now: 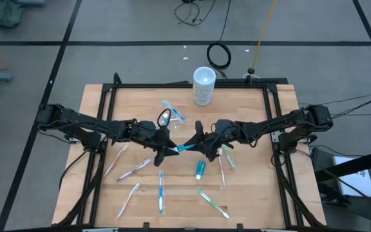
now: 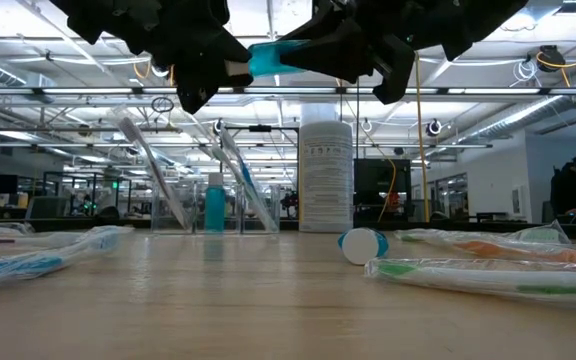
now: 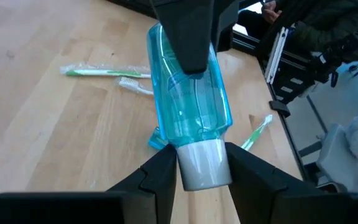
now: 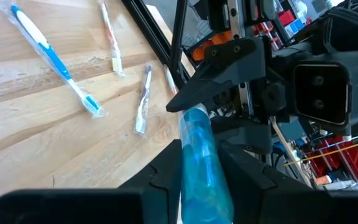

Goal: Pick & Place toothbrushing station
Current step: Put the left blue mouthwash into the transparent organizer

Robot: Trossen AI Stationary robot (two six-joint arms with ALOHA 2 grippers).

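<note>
A clear blue bottle [image 1: 184, 147] with a white cap hangs level in the air above the table's middle, between my two grippers. My left gripper [image 1: 172, 149] is shut on its cap end and my right gripper [image 1: 197, 143] on its other end. The toothbrushing station [image 1: 172, 113], a clear plastic tray, sits on the table behind them toward the far edge; in the low view the toothbrushing station [image 2: 208, 205] has brushes leaning in it. My left gripper pinches the bottle's white cap [image 3: 202, 165] between its two fingers, coming about level from the table's left. The bottle points away from it along the fingers, clear of the table. My right gripper pinches the blue body [image 4: 204, 168] at the end away from the cap, one finger on each side, coming about level from the table's right. The bottle runs on along the fingers toward the left gripper.
A tall white canister [image 1: 203, 85] stands at the far edge. Several wrapped toothbrushes [image 1: 161, 191] lie scattered over the near half of the table, and a small blue bottle [image 1: 199, 169] lies near the middle. A dark frame [image 1: 272, 109] borders the tabletop.
</note>
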